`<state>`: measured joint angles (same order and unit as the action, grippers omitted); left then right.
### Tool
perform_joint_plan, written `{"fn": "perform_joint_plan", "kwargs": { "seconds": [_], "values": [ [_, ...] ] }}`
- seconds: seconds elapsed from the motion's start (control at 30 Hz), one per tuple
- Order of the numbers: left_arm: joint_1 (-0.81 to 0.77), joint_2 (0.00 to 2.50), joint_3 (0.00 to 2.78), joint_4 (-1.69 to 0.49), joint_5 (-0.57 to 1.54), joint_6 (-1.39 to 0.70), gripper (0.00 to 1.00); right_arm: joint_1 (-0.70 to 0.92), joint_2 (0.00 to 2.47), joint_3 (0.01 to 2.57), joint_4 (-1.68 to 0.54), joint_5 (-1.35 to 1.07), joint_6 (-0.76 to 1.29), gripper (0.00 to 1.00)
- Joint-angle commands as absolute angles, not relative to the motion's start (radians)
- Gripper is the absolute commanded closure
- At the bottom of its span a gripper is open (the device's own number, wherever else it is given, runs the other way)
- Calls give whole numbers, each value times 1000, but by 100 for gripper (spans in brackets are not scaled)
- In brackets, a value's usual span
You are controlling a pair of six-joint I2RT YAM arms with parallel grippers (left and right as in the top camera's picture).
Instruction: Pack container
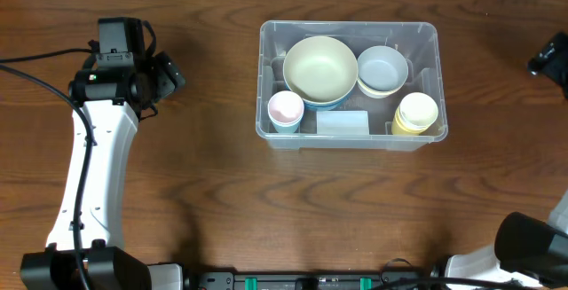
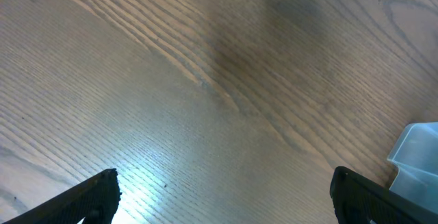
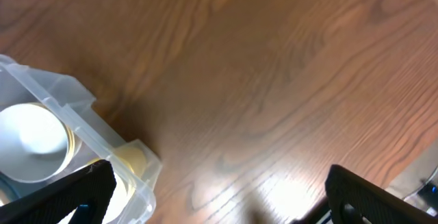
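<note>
The clear plastic container [image 1: 348, 139] sits at the table's middle back. It holds a large pale-green bowl [image 1: 320, 68], a light-blue bowl [image 1: 382, 66], a pink cup [image 1: 286, 108], yellow cups [image 1: 416, 113] and a pale flat block [image 1: 343, 123]. My left gripper [image 2: 222, 193] is open and empty over bare wood, left of the container; a container corner [image 2: 417, 157] shows at its right edge. My right gripper [image 3: 219, 193] is open and empty beside the container's corner [image 3: 102, 142], with the yellow cups [image 3: 31, 142] in view. In the overhead view only a bit of the right arm [image 1: 550, 55] shows.
The brown wooden table [image 1: 222, 192] spreads around the container. The left arm's white link [image 1: 89, 175] runs down the left side, with black cables beside it. The right arm's base [image 1: 528, 246] stands at the bottom right corner.
</note>
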<state>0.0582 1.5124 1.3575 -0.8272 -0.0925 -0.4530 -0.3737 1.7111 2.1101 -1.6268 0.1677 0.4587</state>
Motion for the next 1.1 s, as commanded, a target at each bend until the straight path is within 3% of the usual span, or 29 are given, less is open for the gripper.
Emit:
{"fn": "perform_joint_plan", "kwargs": {
  "seconds": [0.0,0.3,1.07],
  "values": [
    [64,1496,1378,-830,-98,-466,2,-373,1707,2106,-1638,120,456,1],
    [64,1496,1378,-830,-98,-466,2,-372,1707,2106,-1680,-1,456,1],
    [64,1496,1378,-830,-98,-466,2,-373,1707,2106,-1679,2,455,1]
  ]
}}
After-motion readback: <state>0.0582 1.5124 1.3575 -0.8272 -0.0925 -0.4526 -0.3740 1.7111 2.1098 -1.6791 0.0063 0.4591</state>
